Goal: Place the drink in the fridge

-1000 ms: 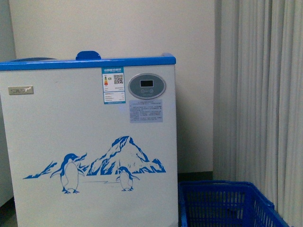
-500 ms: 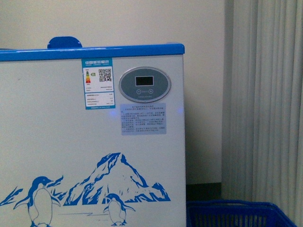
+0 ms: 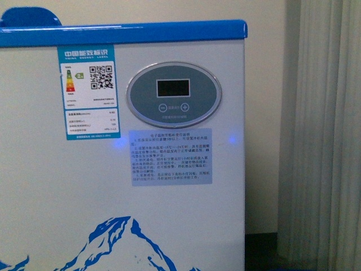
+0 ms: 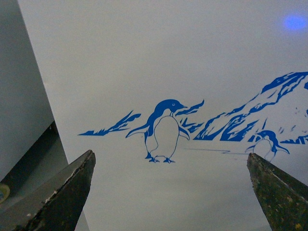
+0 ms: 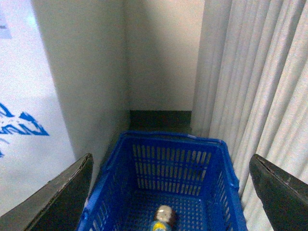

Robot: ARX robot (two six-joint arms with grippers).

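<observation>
The fridge [image 3: 67, 214] fills the front view: white front, blue top rim, grey oval control panel [image 3: 174, 94], energy label, mountain picture at the bottom. Its penguin picture [image 4: 163, 127] faces my left gripper [image 4: 171, 159], which is open and empty close to that wall. The drink [image 5: 162, 217] lies in the blue plastic crate [image 5: 171, 166] in the right wrist view; only its pale cap and a bit of blue and yellow label show. My right gripper [image 5: 171, 161] is open and empty above the crate. The fridge's lid and basket are out of view.
Pale pleated curtains [image 3: 330, 141] hang to the right of the fridge, and they also stand right beside the crate [image 5: 255, 86]. A beige wall [image 5: 161, 53] closes the corner behind the crate. A grey wall stands beside the fridge's other edge.
The front view has closed in on the fridge. The control panel and label now look much larger, and the penguins and the blue crate have dropped out of that view.
</observation>
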